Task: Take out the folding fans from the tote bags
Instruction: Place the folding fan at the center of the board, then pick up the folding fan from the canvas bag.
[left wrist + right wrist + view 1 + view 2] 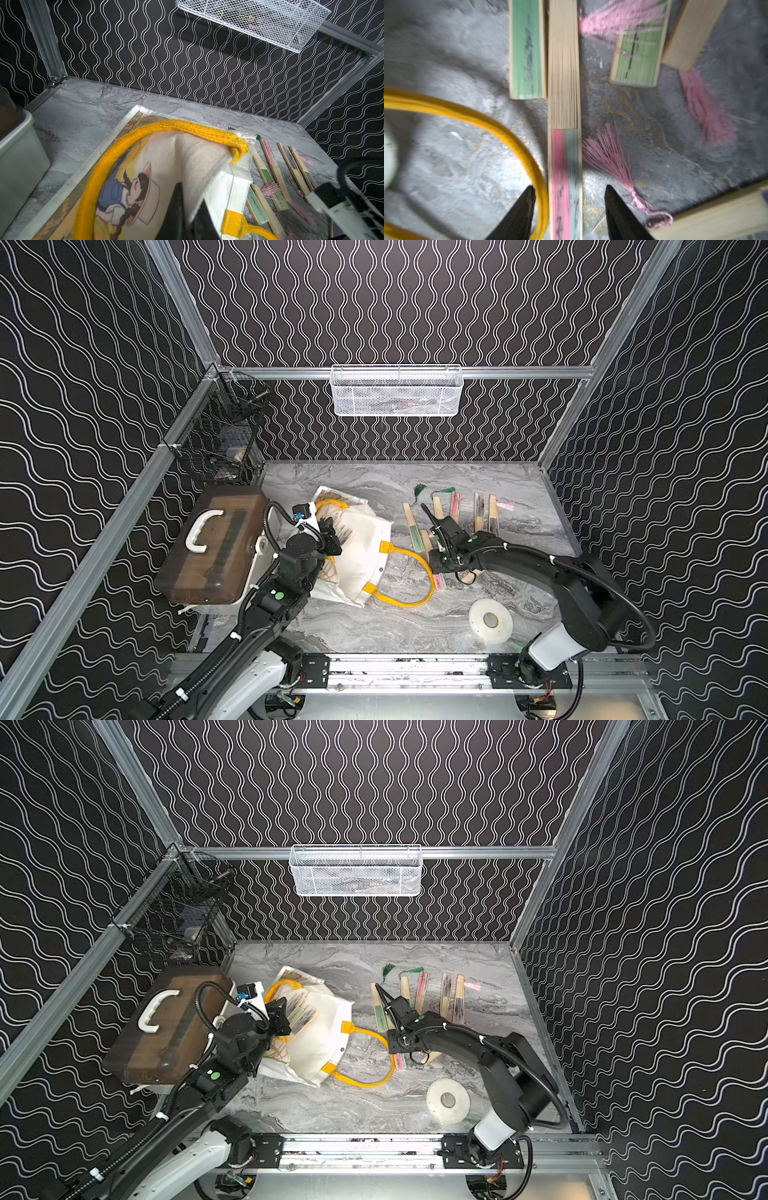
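Note:
One tote bag lies left of centre: a white one (365, 560) (324, 1040) with a printed front (337, 494) (133, 187). My left gripper (191, 194) (280, 1016) is shut on a fold of the bag's canvas at its mouth. Folding fans (302, 1013) show in that mouth. Several more fans (482, 512) (451, 994) lie on the table to the right. My right gripper (569, 189) (437, 572) stands open, pointing down, astride a pink-and-green fan (564, 166) that lies flat. The bag's yellow handle (517, 137) runs by one finger (527, 199).
A brown-lidded box (212, 543) with a white handle stands at the left, close to my left arm. A white tape roll (490, 620) lies near the front right. A white mesh basket (397, 391) hangs on the back rail and a black wire basket (220, 435) in the left corner.

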Controlling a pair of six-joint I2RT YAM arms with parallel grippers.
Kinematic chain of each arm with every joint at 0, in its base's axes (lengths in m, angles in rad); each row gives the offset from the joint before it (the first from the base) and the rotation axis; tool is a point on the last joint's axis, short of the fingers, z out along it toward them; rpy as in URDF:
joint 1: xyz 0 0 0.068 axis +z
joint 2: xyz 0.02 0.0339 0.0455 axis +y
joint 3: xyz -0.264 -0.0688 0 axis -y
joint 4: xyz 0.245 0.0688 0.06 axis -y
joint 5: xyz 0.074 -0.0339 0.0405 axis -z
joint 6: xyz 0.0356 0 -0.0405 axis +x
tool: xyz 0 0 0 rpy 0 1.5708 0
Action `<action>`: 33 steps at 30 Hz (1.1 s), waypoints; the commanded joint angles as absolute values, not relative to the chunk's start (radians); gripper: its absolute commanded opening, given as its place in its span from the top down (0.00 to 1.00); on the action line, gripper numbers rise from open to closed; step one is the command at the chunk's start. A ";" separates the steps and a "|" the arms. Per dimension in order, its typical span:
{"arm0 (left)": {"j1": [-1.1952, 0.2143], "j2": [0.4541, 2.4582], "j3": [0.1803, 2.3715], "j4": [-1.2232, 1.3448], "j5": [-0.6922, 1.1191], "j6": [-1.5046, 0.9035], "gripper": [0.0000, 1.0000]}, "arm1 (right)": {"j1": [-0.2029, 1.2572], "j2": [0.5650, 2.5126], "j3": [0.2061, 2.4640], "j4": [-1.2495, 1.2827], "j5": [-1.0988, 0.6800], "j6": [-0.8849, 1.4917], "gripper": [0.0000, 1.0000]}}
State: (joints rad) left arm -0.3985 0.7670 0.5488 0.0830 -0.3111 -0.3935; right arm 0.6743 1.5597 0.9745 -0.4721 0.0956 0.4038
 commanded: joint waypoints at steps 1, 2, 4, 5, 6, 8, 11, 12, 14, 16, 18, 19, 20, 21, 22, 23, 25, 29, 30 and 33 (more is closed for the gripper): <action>-0.399 0.762 0.557 0.108 -0.324 -0.398 1.00 | 0.675 1.473 1.026 -0.538 0.131 0.418 0.42; -0.397 0.762 0.555 0.107 -0.322 -0.400 1.00 | 0.675 1.446 1.042 -0.545 0.133 0.415 0.41; -0.398 0.763 0.552 0.109 -0.315 -0.404 1.00 | 0.675 1.403 1.062 -0.542 0.123 0.403 0.41; -0.399 0.762 0.550 0.110 -0.313 -0.406 1.00 | 0.675 1.386 1.067 -0.529 0.111 0.395 0.41; -0.398 0.762 0.547 0.113 -0.309 -0.407 1.00 | 0.675 1.374 1.068 -0.512 0.092 0.391 0.42; -0.398 0.765 0.549 0.115 -0.305 -0.410 1.00 | 0.676 1.364 1.062 -0.463 0.042 0.393 0.42; -0.399 0.771 0.552 0.118 -0.304 -0.412 1.00 | 0.679 1.378 1.033 -0.345 -0.051 0.422 0.44; -0.399 0.773 0.552 0.121 -0.301 -0.413 1.00 | 0.684 1.388 1.023 -0.302 -0.080 0.430 0.45; -0.399 0.783 0.555 0.123 -0.301 -0.417 1.00 | 0.704 1.419 1.004 -0.203 -0.130 0.445 0.47; -0.397 0.792 0.562 0.118 -0.297 -0.420 1.00 | 0.745 1.456 0.999 -0.122 -0.132 0.438 0.49; -0.398 0.802 0.564 0.123 -0.291 -0.427 1.00 | 0.802 1.501 1.009 -0.061 -0.115 0.416 0.50; -0.397 0.806 0.562 0.130 -0.288 -0.432 1.00 | 0.834 1.527 1.014 -0.024 -0.108 0.402 0.51; -0.398 0.810 0.560 0.136 -0.285 -0.436 1.00 | 0.861 1.548 1.014 0.012 -0.106 0.395 0.51; -0.397 0.814 0.557 0.145 -0.280 -0.439 1.00 | 0.882 1.576 1.011 0.063 -0.113 0.397 0.51; -0.398 0.817 0.555 0.154 -0.275 -0.442 1.00 | 0.896 1.602 1.009 0.116 -0.132 0.409 0.51; -0.398 0.821 0.554 0.158 -0.274 -0.445 1.00 | 0.902 1.629 1.006 0.163 -0.145 0.426 0.51; -0.398 0.827 0.553 0.162 -0.274 -0.451 1.00 | 0.904 1.690 0.998 0.273 -0.162 0.492 0.51; -0.397 0.827 0.541 0.178 -0.275 -0.462 1.00 | 0.904 1.806 1.004 0.448 -0.199 0.610 0.50; -0.397 0.824 0.537 0.185 -0.270 -0.459 1.00 | 0.904 1.841 1.014 0.480 -0.214 0.635 0.50; -0.397 0.808 0.532 0.200 -0.261 -0.450 1.00 | 0.903 1.941 1.036 0.584 -0.248 0.717 0.49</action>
State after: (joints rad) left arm -0.3985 0.8196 0.5358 0.1429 -0.2699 -0.4423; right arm 0.9024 1.8839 1.0183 0.3878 -0.1986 0.5980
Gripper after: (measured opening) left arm 0.088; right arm 0.504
